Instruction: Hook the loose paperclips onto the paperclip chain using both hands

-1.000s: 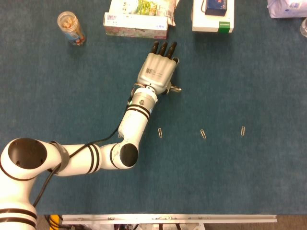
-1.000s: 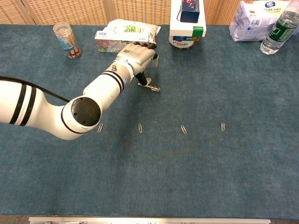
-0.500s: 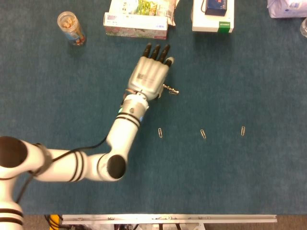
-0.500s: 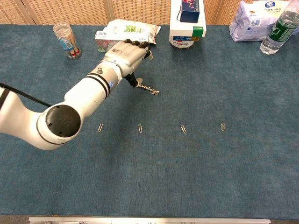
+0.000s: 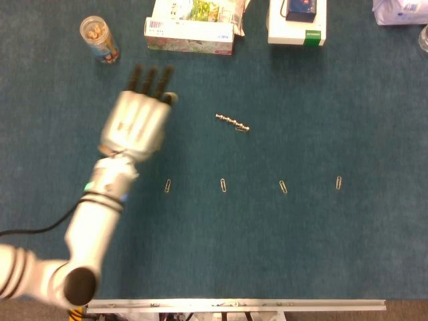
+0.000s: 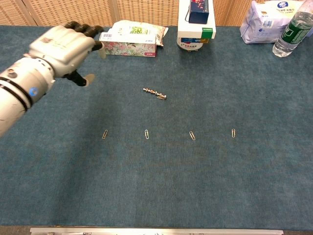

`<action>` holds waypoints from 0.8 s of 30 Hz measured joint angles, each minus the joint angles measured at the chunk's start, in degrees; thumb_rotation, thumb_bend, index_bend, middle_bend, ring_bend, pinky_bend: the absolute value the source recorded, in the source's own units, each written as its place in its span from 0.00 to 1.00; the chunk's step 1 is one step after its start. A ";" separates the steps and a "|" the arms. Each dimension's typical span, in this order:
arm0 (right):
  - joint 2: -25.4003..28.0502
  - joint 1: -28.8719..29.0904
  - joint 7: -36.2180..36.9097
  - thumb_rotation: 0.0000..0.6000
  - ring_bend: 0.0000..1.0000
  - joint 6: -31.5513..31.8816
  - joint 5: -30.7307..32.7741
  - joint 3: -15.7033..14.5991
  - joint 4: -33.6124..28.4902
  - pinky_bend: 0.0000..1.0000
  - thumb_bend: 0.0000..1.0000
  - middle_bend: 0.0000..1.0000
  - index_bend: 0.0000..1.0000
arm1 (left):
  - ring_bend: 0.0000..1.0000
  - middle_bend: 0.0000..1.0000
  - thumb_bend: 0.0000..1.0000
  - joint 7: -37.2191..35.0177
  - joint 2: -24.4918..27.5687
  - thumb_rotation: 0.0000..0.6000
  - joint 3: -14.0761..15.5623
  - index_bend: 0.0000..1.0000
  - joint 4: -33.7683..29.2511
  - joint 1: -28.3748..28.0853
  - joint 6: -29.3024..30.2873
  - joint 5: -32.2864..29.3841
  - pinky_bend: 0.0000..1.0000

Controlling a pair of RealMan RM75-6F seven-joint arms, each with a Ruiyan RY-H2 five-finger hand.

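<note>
Blue carpet lay bare around the chain [image 5: 233, 123], from which the left hand [image 5: 137, 120], fingers spread and empty, had been withdrawn leftward, nothing hooked.

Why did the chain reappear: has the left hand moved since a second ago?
Yes. The left hand swung left, off the short silver paperclip chain, which stays put.
</note>
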 measured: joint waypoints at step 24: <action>-2.81 2.11 -4.47 1.00 0.37 -4.39 3.42 0.40 1.15 0.44 0.61 0.42 0.43 | 0.00 0.00 0.36 -14.89 19.90 1.00 14.28 0.33 -3.40 23.93 11.92 25.46 0.00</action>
